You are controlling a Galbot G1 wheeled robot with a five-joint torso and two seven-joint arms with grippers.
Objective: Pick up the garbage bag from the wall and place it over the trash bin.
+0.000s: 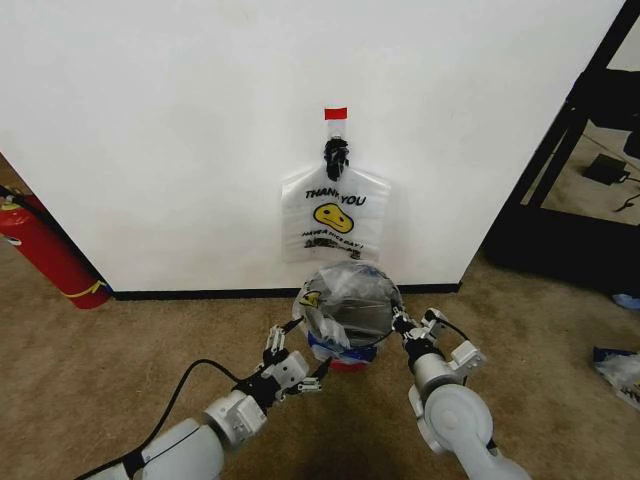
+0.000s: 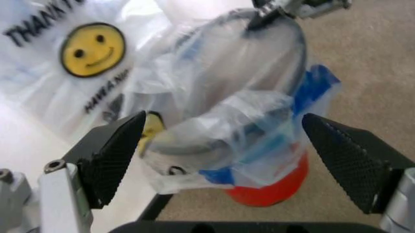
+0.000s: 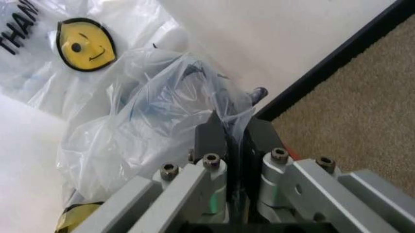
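Note:
The garbage bag [image 1: 350, 287], thin translucent plastic with blue patches, is draped over the round trash bin [image 1: 346, 364], whose red base shows below it. The bin stands on the carpet against the wall [image 1: 180, 130]. My right gripper [image 1: 401, 322] is at the bin's right rim, shut on a fold of the bag [image 3: 149, 116]; its fingers [image 3: 209, 133] pinch the plastic. Just left of the bin, my left gripper [image 1: 295, 353] is open, and its wide-spread fingers [image 2: 116, 150] frame the bagged bin [image 2: 272, 189].
A second flat smiley "THANK YOU" bag [image 1: 335, 215] hangs from a black hook [image 1: 336, 155] under a red tape strip [image 1: 336, 113]. A red fire extinguisher [image 1: 45, 250] leans at the left. A black frame [image 1: 560, 150] and loose items [image 1: 620, 370] lie to the right.

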